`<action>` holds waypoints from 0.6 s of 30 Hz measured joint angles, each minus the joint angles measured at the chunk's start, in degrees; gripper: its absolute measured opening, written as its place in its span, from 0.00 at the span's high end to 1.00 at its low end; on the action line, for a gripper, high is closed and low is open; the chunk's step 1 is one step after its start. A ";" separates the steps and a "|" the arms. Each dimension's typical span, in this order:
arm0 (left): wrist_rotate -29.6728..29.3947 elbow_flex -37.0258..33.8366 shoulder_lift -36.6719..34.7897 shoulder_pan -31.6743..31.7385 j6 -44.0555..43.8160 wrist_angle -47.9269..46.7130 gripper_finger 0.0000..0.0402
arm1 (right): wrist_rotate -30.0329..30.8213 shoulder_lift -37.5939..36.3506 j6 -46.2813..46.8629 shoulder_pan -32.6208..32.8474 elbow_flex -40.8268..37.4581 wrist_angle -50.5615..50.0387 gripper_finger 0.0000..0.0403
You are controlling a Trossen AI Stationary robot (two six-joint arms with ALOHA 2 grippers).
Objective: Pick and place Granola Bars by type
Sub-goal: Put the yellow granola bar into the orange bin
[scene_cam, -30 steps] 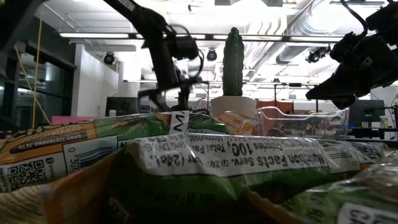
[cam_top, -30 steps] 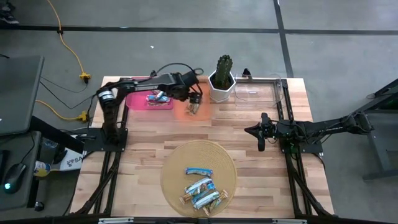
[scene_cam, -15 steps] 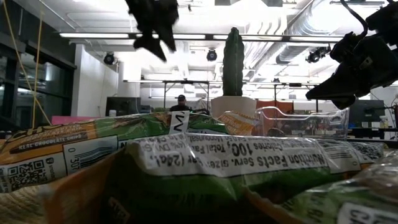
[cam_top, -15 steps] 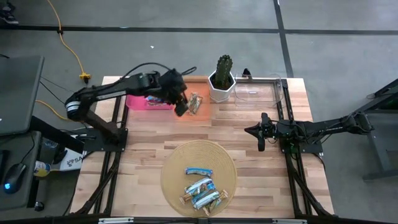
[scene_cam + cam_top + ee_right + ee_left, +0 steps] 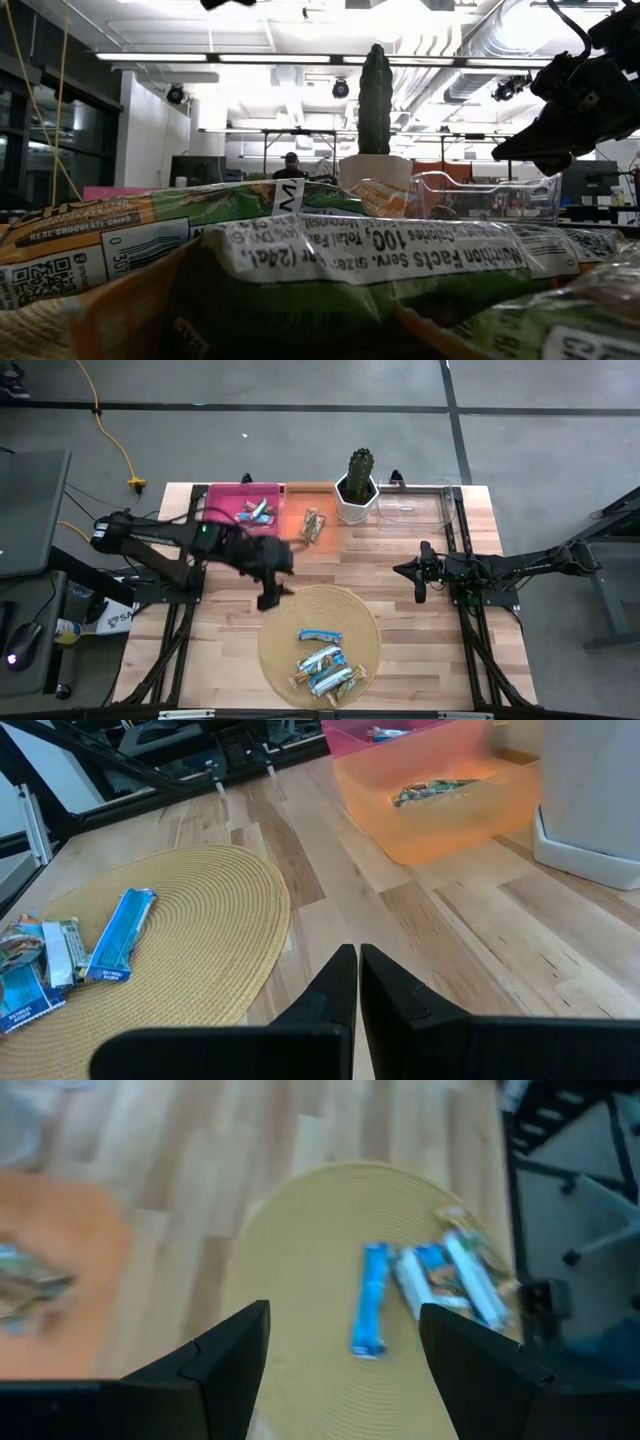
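A round woven mat (image 5: 320, 610) lies near the table's near edge with several granola bars on it: a blue-and-white bar (image 5: 320, 635) lies alone, the others (image 5: 327, 672) lie in a loose pile. My left gripper (image 5: 268, 598) (image 5: 345, 1315) is open and empty above the mat's far-left rim. The orange bin (image 5: 300, 545) holds brown bars (image 5: 314, 526), the pink bin (image 5: 225, 520) blue-red-white ones (image 5: 255, 512). My right gripper (image 5: 418, 578) (image 5: 357, 970) is shut and empty, waiting over bare wood right of the mat.
A green cactus in a white pot (image 5: 358, 485) stands between the orange bin and a clear bin (image 5: 445, 510) along the far edge. Bare wood lies between the bins and the mat. In the low view the bar pile (image 5: 330, 270) fills the foreground.
My left gripper has left the orange bin and swung toward the table's near edge, ending above the mat's far-left rim. In the low view it has risen almost out of the picture's top. The brown bars stay in the orange bin.
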 joint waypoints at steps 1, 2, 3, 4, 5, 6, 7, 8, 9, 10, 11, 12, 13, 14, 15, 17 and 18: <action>-0.50 0.01 0.36 -1.71 -0.53 0.40 0.37 | 0.00 0.00 -0.02 0.00 0.00 0.02 1.00; -1.20 -0.02 0.63 -3.27 -1.22 0.52 0.37 | 0.00 0.00 0.02 0.00 0.01 0.02 1.00; -2.11 -0.12 0.76 -4.72 -1.75 0.50 0.37 | 0.00 0.00 0.08 0.00 0.00 0.02 1.00; -3.08 -0.12 1.00 -6.19 -2.15 0.89 0.37 | -0.01 -0.02 0.07 0.00 0.02 0.02 1.00; -4.26 0.01 1.26 -7.53 -2.90 1.70 0.37 | 0.00 0.00 -0.01 0.00 0.00 0.03 1.00; -5.51 0.07 1.39 -8.77 -3.65 2.00 0.37 | 0.00 0.00 -0.02 -0.02 0.02 0.05 1.00; -6.53 0.01 1.52 -9.95 -4.57 1.55 0.37 | 0.00 0.00 0.04 0.00 0.00 0.06 1.00; -7.26 -0.09 1.66 -11.02 -5.49 1.47 0.37 | 0.00 0.00 0.06 0.00 0.02 -0.09 1.00; -7.93 -0.06 2.12 -12.01 -6.51 2.08 0.37 | 0.00 0.00 0.05 0.00 0.00 -0.18 1.00; -8.31 0.07 2.48 -12.87 -7.56 2.95 0.37 | -0.01 0.00 -0.02 -0.01 0.01 -0.15 1.00; -9.05 0.04 2.74 -13.73 -8.33 3.12 0.37 | -0.02 0.00 -0.02 0.00 0.01 -0.13 1.00; -9.58 -0.13 2.95 -14.81 -9.43 2.54 0.37 | 0.00 0.00 0.06 0.00 0.00 -0.13 1.00; -10.47 -0.11 3.59 -15.77 -10.46 2.68 0.37 | -0.02 0.00 0.06 -0.01 0.01 -0.13 1.00; -11.08 0.02 4.14 -16.44 -11.30 3.58 0.37 | -0.01 0.00 0.03 -0.01 0.01 -0.11 1.00; -11.72 0.04 4.62 -17.34 -12.18 3.93 0.37 | -0.02 0.00 -0.02 0.00 0.02 0.01 1.00; -12.42 -0.02 6.06 -19.04 -14.32 4.12 0.37 | 0.00 -0.02 0.06 -0.01 0.02 -0.16 1.00; -12.56 -0.01 6.88 -19.58 -15.59 5.43 0.37 | -0.01 -0.05 0.05 -0.02 0.00 -0.18 1.00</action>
